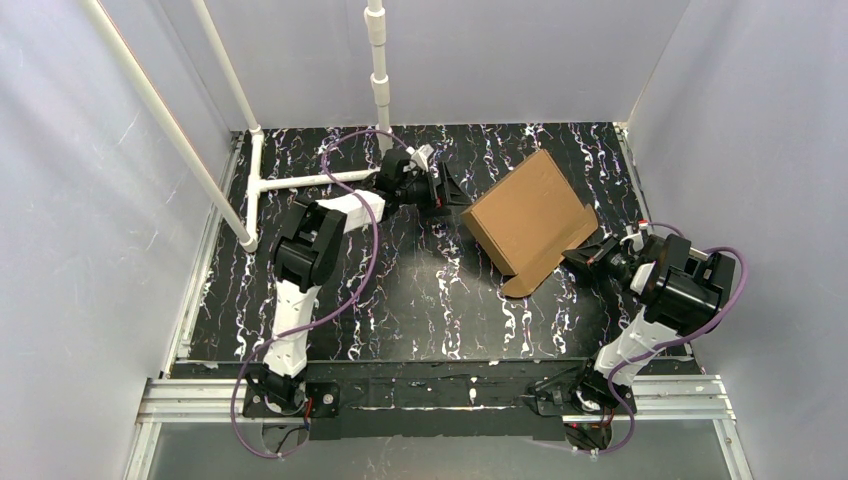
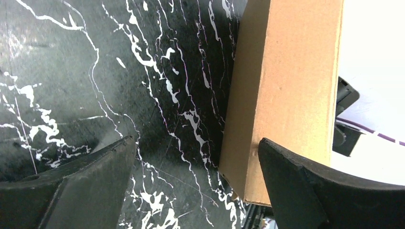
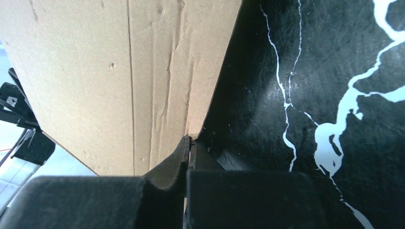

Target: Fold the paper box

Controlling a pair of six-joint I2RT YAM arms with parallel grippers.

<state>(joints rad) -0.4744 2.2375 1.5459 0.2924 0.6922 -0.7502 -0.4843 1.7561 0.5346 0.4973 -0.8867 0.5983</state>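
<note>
Black marbled table [image 1: 420, 310], right tool [image 3: 189, 143] pinched shut on the paper box [image 1: 525, 215] edge, left tool [image 2: 197, 145] wide open beside it

Top camera high, looking down; wrist cameras close, low (all share paper box [image 1: 525, 215]).

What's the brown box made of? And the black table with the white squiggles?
The paper box looks like plain brown cardboard, matte and slightly rough: creases and small dents show up close. The table looks like a hard, faintly glossy black top with white marble-like veins; real stone or a printed sheet, I cannot tell.
</note>
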